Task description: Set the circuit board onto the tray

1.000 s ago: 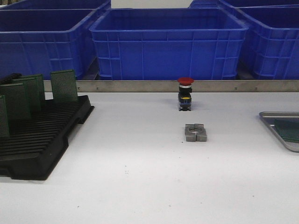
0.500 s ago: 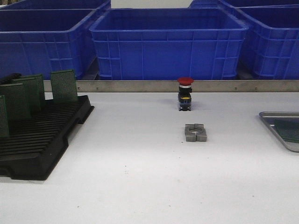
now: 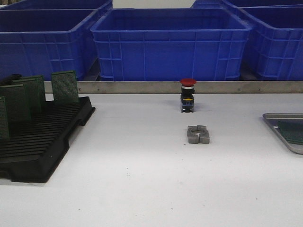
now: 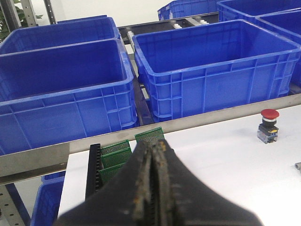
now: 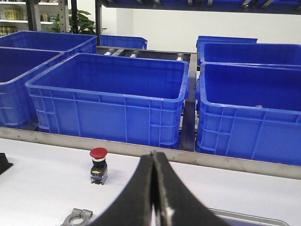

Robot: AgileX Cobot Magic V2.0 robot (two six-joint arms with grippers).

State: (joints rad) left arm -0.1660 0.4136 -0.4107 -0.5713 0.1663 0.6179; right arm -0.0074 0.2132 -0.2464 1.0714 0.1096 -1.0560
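Observation:
Several green circuit boards [image 3: 65,86] stand upright in the black slotted rack [image 3: 42,142] at the left. They also show in the left wrist view [image 4: 149,135]. The silver-grey tray [image 3: 279,115] lies at the right edge with one green board [image 3: 291,132] flat in it. Its rim shows in the right wrist view [image 5: 244,217]. My left gripper [image 4: 153,143] is shut and empty, above and short of the rack [image 4: 94,165]. My right gripper [image 5: 154,154] is shut and empty, short of the tray. Neither arm shows in the front view.
A red push button [image 3: 188,94] and a grey metal clamp [image 3: 198,134] stand mid-table. A metal rail [image 3: 142,87] runs along the table's far edge, with big blue bins [image 3: 170,42] behind it.

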